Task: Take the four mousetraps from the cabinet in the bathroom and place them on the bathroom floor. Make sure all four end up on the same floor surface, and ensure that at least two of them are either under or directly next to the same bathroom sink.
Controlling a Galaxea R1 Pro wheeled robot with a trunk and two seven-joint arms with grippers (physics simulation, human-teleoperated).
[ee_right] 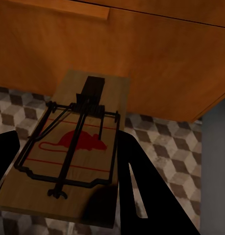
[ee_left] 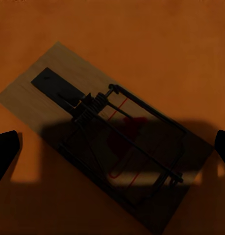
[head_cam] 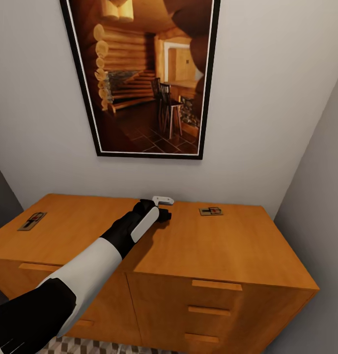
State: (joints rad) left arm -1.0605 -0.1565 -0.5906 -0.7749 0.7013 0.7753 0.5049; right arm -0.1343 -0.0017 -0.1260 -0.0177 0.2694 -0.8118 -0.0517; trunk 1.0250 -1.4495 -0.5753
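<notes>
We see two mousetraps [head_cam: 33,221] [head_cam: 211,211] on the cabinet [head_cam: 223,250], left tool [head_cam: 161,209] between them, picture [head_cam: 144,76] on the wall behind.

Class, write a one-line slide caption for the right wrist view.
Right tool holds a mousetrap above the cube-patterned bathroom floor, beside the orange cabinet.
</notes>
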